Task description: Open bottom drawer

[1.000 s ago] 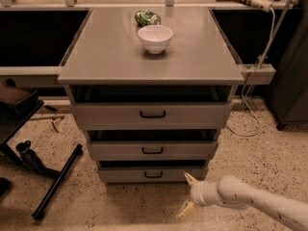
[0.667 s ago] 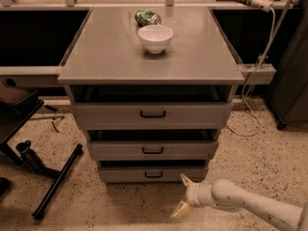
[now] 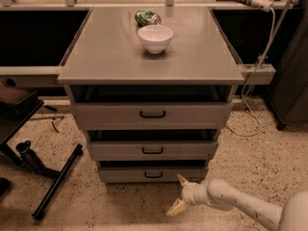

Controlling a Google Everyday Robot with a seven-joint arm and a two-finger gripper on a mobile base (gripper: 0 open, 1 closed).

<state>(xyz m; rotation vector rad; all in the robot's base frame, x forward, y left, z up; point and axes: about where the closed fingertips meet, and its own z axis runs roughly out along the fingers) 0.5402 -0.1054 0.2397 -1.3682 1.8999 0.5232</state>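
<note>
The bottom drawer (image 3: 125, 175) is the narrowest grey front of three stacked in the cabinet, with a small black bar handle (image 3: 153, 175) at its centre. Its front stands slightly forward of the cabinet. My gripper (image 3: 179, 193) is low near the floor, in front of and below the drawer's right part. Its two cream fingers are spread apart, one (image 3: 182, 179) close to the drawer's lower edge, the other (image 3: 176, 207) lower down. It holds nothing. My white arm (image 3: 236, 205) comes in from the bottom right.
The middle drawer (image 3: 152, 150) and top drawer (image 3: 152, 114) sit above. A white bowl (image 3: 155, 37) and a green can (image 3: 147, 17) are on the cabinet top. A black stand leg (image 3: 57, 182) lies on the floor at left. A cable (image 3: 250, 95) hangs at right.
My gripper has moved left and down toward the floor, closer to a spot below the bottom drawer's handle. The drawers have not moved.
</note>
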